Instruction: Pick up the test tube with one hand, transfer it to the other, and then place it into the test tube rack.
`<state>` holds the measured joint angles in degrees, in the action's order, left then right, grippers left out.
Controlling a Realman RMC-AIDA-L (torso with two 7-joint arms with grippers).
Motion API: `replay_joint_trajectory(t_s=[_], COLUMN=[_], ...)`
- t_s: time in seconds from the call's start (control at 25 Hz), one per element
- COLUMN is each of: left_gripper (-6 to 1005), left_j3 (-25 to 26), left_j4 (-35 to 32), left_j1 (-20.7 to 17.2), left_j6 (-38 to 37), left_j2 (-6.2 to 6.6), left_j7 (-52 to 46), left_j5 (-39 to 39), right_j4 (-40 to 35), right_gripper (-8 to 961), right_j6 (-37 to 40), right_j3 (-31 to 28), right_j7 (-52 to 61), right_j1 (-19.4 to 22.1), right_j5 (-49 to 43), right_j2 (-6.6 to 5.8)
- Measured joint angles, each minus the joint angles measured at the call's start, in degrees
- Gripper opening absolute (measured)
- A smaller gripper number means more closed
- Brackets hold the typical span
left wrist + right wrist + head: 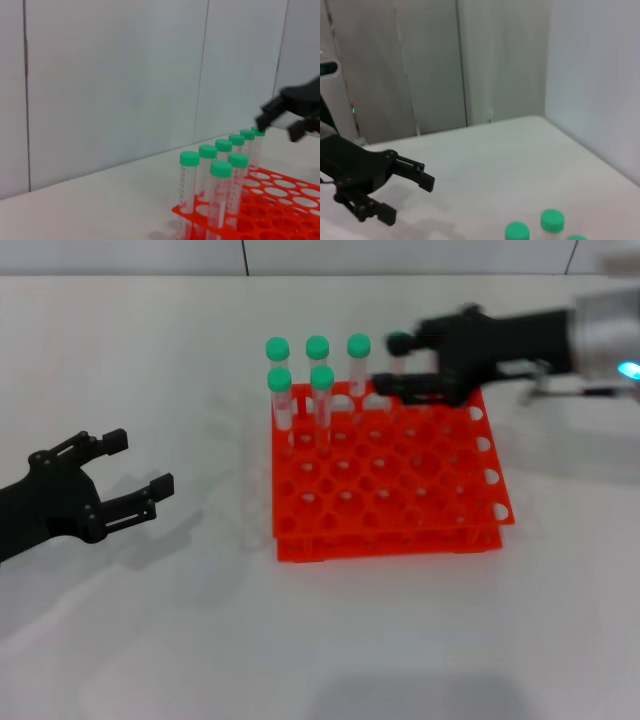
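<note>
The right gripper [400, 365] is positioned over the far edge of the test tube rack [400, 502], reaching in from the robot's right. A green-capped test tube [398, 342] stands between its jaws at the fourth position of the rack's far row; the image is smeared at this spot, and it cannot be told whether the jaws are closed on the tube or merely bracketing it. In the left wrist view the same gripper [276, 125] appears at the far end of the tube row, with its fingertips [263, 120] level with the last green cap [258, 131]. To the side of the right jaws, toward the robot's left, five further green-capped tubes stand upright in the rack: three in the far row [317, 348] and two in the next row [321, 377]. More green-capped tubes stand in the far row beyond the fourth; the remainder of the orange-red rack's holes hold no tubes. The left gripper [138, 472] rests low over the white worktop [330, 640], well apart from the rack and on the robot's left of it, with its jaws spread wide and holding nothing. The right wrist view confirms this: the left gripper [409, 191] shows two separated fingers [417, 175] with bare worktop between them.
</note>
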<state>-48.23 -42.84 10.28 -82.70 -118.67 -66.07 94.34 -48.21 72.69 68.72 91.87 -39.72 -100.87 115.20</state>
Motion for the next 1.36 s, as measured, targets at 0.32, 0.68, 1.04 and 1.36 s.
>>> replay_joint_trajectory(t_s=[0.32,0.68,1.04,1.36], left_gripper=[866,866,866,866], left_j3=[-0.08,-0.03,-0.11,-0.02], left_j4=[2.06,9.62,8.98,8.61], left_j1=[3.14,11.46,13.78,13.88], left_j6=[-2.66,-11.59,-11.75,-11.36], left_j2=[3.41,9.74,9.75,9.66], left_j7=[-3.83,-5.91,-8.04,-8.4], left_j5=[2.07,8.85,12.68,12.94], right_j4=[6.77,10.5,11.07,11.11], right_gripper=[563,738,738,738], right_j6=[8.08,10.27,10.08,9.98], right_j3=[-9.33,-8.9,-7.95,-7.99], right_j7=[-9.19,-12.07,-11.99,-11.89], right_j1=[5.92,6.8,6.34,6.29], right_j5=[-0.03,-1.05,-2.95,-3.0], right_j2=[-1.73,-2.26,-1.99,-1.84])
